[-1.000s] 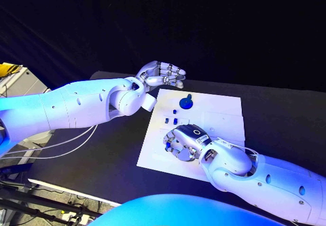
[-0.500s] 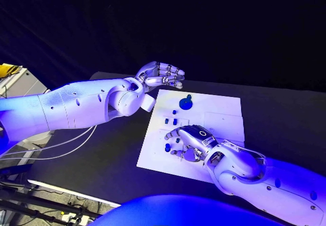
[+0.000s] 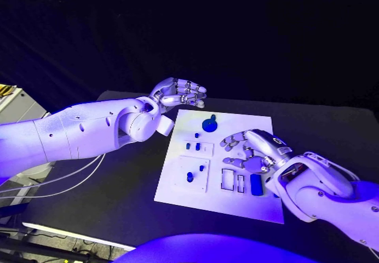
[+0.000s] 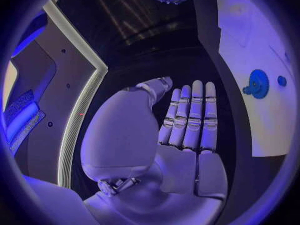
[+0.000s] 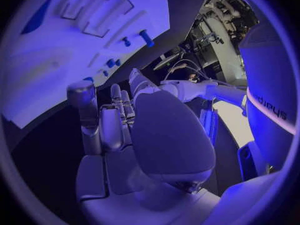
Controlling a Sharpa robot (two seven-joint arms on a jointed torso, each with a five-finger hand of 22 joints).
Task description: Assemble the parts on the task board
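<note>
In the head view, the white task board (image 3: 221,189) lies flat on the black bench (image 3: 332,131) between the two arms. The right robot hand (image 3: 254,152) hovers over the board's right side, its fingers parted and loosely curled, grasping nothing. Just below that hand a long blue part (image 3: 256,183) lies on the board, beside two narrow rectangular slots (image 3: 234,181). To the hand's left sit several small blue parts (image 3: 195,146) and a blue peg (image 3: 189,176) in a square recess. Beyond the hand, towards the board's far edge, rests a round blue gear (image 3: 209,124). The left robot hand (image 3: 180,92) is raised off the far left corner of the board, fingers curled in on nothing, apart from every part. In the left wrist view, the left robot hand (image 4: 187,120) shows its fingers lying side by side and empty, with the blue gear (image 4: 257,83) on the board (image 4: 250,45) off to the side of the fingertips. In the right wrist view, the right robot hand (image 5: 119,120) is released, its fingers pointing towards the board (image 5: 56,60), where small blue parts (image 5: 145,37) and the slots (image 5: 103,15) lie ahead of it without contact.
</note>
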